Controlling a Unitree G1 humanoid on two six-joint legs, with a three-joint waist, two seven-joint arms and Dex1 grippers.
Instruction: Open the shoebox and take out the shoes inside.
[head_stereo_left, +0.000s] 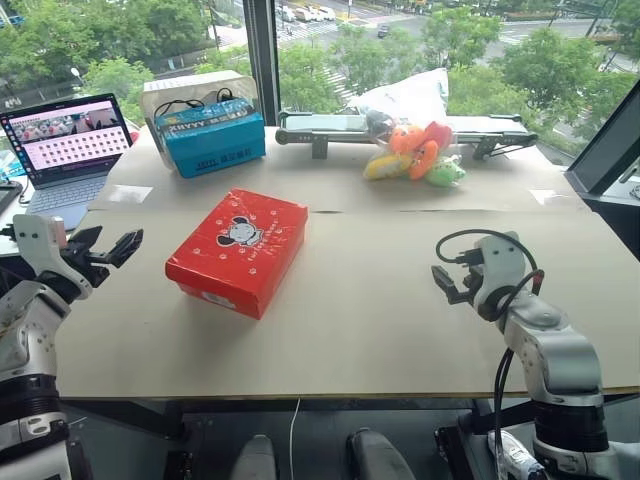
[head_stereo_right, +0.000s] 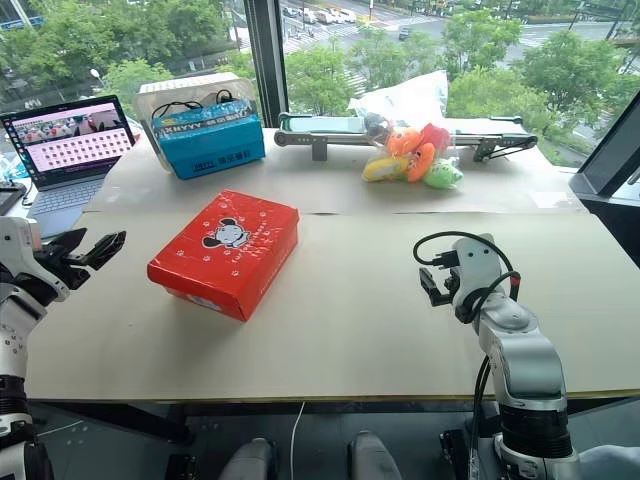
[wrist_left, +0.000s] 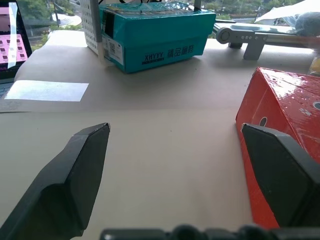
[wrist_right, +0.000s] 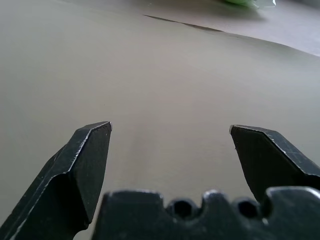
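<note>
The red shoebox (head_stereo_left: 240, 250) lies shut on the cardboard-covered table, its lid showing a cartoon mouse logo and white paw prints. The shoes are hidden. My left gripper (head_stereo_left: 112, 247) hovers open to the left of the box, apart from it; the left wrist view shows the box's red corner (wrist_left: 280, 115) beside one finger (wrist_left: 280, 175). My right gripper (head_stereo_left: 452, 282) hangs open over bare table well to the right of the box, with nothing between its fingers (wrist_right: 85, 165).
A blue-teal box (head_stereo_left: 212, 135) and a white crate stand at the back left, beside an open laptop (head_stereo_left: 66, 145). Colourful plush toys (head_stereo_left: 415, 152), a plastic bag and a small conveyor (head_stereo_left: 330, 125) sit at the back. The table's front edge (head_stereo_left: 350, 392) is near.
</note>
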